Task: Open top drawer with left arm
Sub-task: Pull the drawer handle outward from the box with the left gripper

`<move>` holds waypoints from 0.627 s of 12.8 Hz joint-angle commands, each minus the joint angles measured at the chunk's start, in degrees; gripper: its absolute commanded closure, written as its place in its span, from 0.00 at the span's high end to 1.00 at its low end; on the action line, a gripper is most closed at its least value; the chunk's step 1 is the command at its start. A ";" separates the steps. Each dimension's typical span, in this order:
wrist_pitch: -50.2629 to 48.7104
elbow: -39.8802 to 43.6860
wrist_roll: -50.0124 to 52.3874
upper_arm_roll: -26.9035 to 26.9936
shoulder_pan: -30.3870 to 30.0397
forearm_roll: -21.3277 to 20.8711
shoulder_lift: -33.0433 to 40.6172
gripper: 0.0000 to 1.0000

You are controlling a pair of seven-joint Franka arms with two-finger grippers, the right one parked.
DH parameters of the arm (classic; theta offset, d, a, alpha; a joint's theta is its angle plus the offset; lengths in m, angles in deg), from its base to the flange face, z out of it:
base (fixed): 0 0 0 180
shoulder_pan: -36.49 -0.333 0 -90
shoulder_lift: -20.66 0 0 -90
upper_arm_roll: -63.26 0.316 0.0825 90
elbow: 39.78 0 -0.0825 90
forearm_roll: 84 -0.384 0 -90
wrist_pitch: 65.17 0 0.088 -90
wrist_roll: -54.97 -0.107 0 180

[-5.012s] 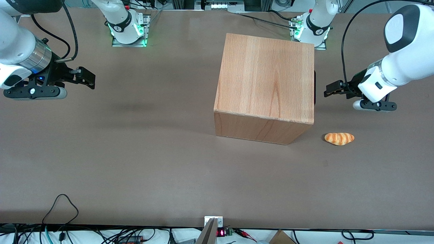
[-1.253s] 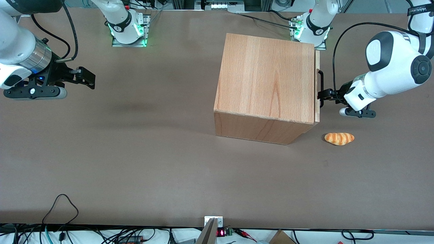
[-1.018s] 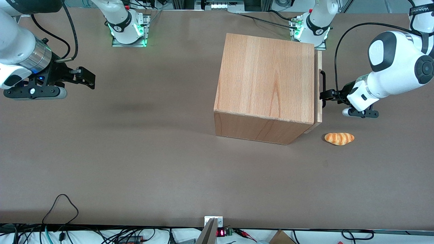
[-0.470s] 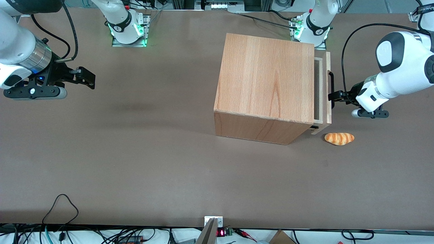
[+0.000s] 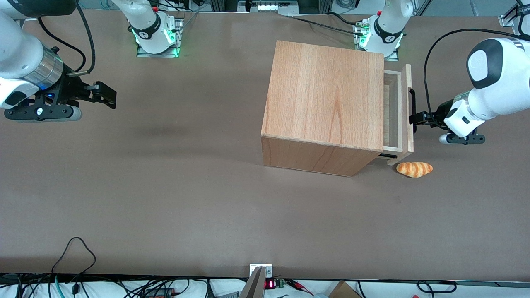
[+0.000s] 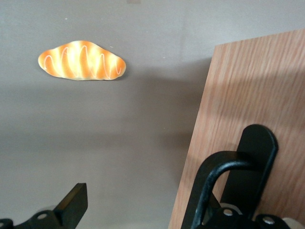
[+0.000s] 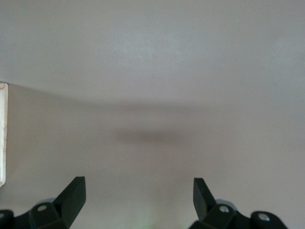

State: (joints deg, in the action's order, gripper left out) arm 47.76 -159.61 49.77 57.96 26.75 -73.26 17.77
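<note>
Wooden top drawer (image 5: 398,111), partly out, meets the pincer (image 5: 415,118) at its handle (image 5: 412,109).

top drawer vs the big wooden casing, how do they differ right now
The top drawer is a shallow tray with a black bar handle; the casing is a tall plain box. The drawer sticks out partway, the gripper at its handle; the casing sits untouched on the table. Both are light wood.

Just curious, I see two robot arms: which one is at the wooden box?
The left arm, with the white wrist: its gripper is at the drawer's black handle. The silver-wristed arm hangs clear of the box.
</note>
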 commanded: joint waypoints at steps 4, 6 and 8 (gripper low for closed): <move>0.45 0.30 -0.96 -0.23 -2.91 -3.44 -0.37 1.00; 0.71 0.47 -0.96 -0.14 -3.96 -4.24 -0.63 1.00; 0.80 0.56 -2.27 -0.14 -5.19 -4.24 -1.15 1.00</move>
State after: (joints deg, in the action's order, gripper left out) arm 48.24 -159.33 49.38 58.00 23.13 -75.22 17.75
